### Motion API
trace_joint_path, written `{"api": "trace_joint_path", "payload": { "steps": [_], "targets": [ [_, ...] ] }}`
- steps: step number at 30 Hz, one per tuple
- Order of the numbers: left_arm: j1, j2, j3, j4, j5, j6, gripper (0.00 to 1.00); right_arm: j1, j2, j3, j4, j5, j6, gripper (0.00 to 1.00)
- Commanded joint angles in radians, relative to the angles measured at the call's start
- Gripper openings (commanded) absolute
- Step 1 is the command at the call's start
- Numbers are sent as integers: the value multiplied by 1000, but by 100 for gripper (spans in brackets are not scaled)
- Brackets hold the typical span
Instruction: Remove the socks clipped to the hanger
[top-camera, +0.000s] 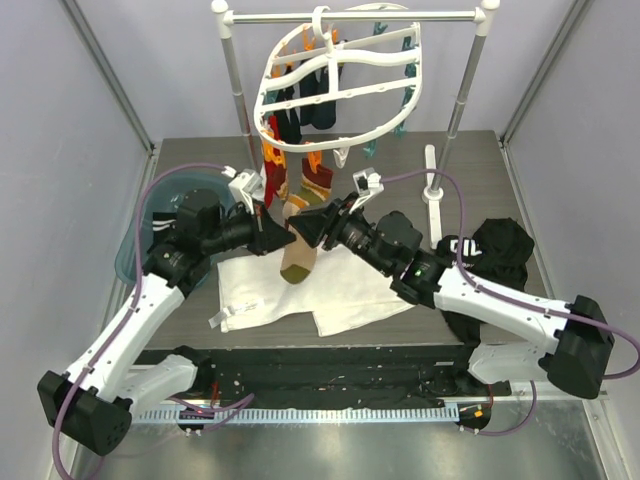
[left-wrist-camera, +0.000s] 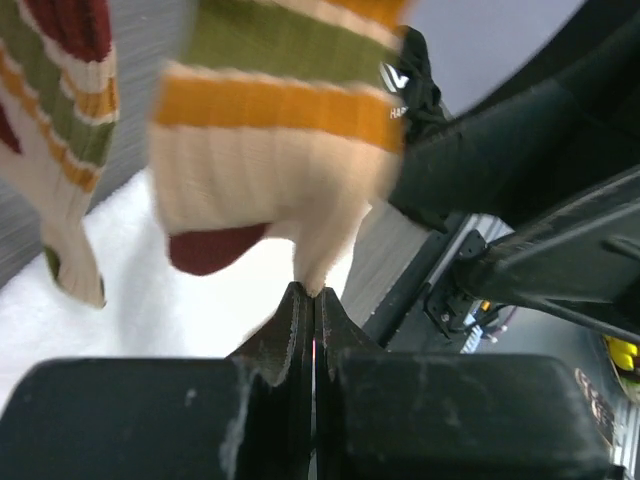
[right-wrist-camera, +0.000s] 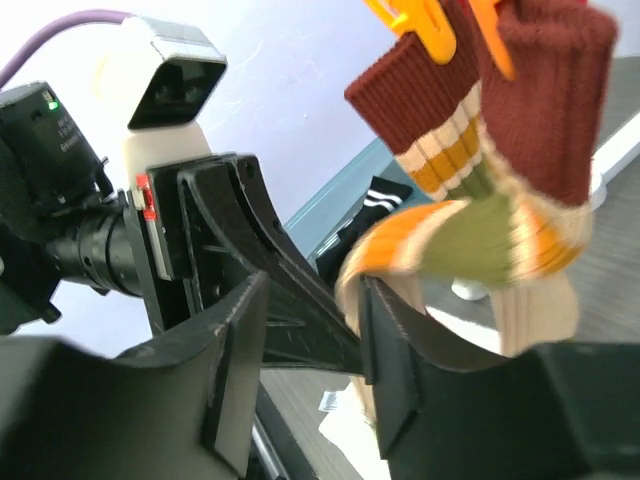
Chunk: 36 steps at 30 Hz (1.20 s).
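Socks (top-camera: 318, 185), knitted, clipped to a white oval hanger (top-camera: 340, 75) above both grippers.

Item in hand: striped sock (left-wrist-camera: 280, 150) with cream, orange, green and maroon bands. Its cuff is up at the orange clips (right-wrist-camera: 420, 20) above the right gripper (right-wrist-camera: 312, 300). Its toe hangs below the left gripper (left-wrist-camera: 313, 295).

Left gripper: jaws pressed together on the cream middle part.
Right gripper: jaws apart, knit just beside one finger, nothing pinched.

Handling, judged: light, soft and stretchy. It will likely lengthen before a clip lets go, so take hold high, near the cuff.

Count:
- Striped socks in the wrist views: two.
- Dark socks (top-camera: 320, 105) beyond: at least two; total unclear.
- Hanger: one.
- White cloth (top-camera: 300, 290) on the desk (top-camera: 480, 170), below the grippers: one.
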<state>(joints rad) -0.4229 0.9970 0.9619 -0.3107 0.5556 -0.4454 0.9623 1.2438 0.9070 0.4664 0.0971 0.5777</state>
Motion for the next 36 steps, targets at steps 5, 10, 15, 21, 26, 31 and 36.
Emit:
{"api": "trace_joint_path", "payload": {
  "steps": [5, 10, 15, 21, 26, 31, 36],
  "targets": [
    [-16, -52, 1, -5, 65, -42, 0, 6, -105, 233, -360, 70, -85, 62],
    [-16, -63, 24, -37, 136, -58, 0, 6, -119, 299, -405, 128, -157, 66],
    [-16, -77, 40, -51, 204, -75, 0, 4, -80, 415, -494, 179, -226, 74],
    [-16, -98, 60, -97, 259, -70, 0, -23, -21, 513, -557, 213, -240, 78],
    [-16, -112, 77, -134, 268, -61, 0, -60, 17, 553, -584, 213, -226, 77],
    [-16, -115, 81, -130, 279, -78, 0, -108, 48, 558, -584, 162, -197, 76],
    [-16, -118, 75, -107, 293, -98, 0, -134, 59, 546, -546, 112, -197, 76]
  ]
}}
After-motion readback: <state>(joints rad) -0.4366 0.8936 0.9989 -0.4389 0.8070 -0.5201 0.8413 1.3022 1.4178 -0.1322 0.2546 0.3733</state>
